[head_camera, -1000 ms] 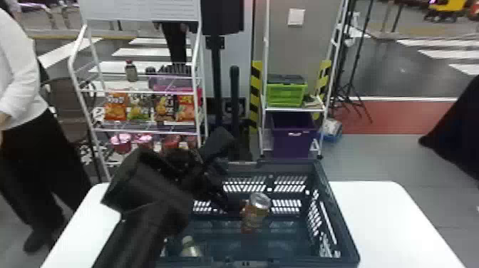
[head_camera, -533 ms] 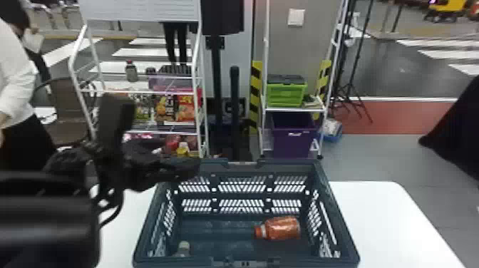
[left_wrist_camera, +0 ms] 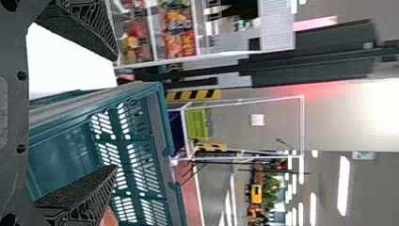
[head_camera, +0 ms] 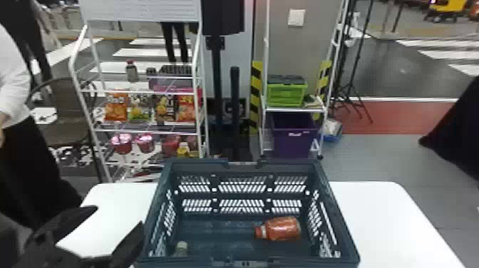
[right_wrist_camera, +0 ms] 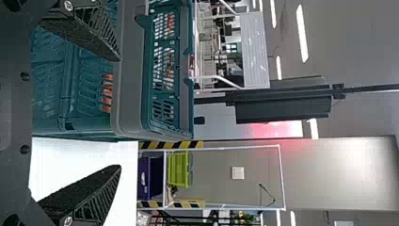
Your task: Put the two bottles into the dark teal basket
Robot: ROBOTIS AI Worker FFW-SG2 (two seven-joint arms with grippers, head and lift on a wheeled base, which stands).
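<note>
Two bottles lie within the walls of a dark teal, open-topped plastic basket with slotted sides [head_camera: 285, 163] on a smooth white table with rounded corners [head_camera: 385, 214]; the orange-red bottle [head_camera: 283, 229] rests on its side on the basket floor, toward the right, its cap pointing left; a second bottle with a pale cap [head_camera: 181, 246] sits at the near left corner inside the basket, its lower part hidden by the near wall. At left, the left end effector [head_camera: 118, 216], black and two-fingered, hangs just beside the basket's left wall, its fingers spread well apart; the right end effector [right_wrist_camera: 117, 113], seen from its own wrist, is by the basket's right side, its fingers likewise spread, one set against the basket and the other against the white tabletop.

Beyond the table at far left stands a white metal rack with a white top panel [head_camera: 139, 10]; it holds a row of bright snack bags [head_camera: 116, 107], foil-topped red cups [head_camera: 122, 144] on the shelf below and a small bottle with a red cap [head_camera: 132, 72] above; at far right of center, a second white rack [head_camera: 292, 110] carries a lime-green crate with a dark lid [head_camera: 285, 94] above a deep purple bin [head_camera: 292, 140]; farther right stands a black tripod [head_camera: 361, 42].
</note>
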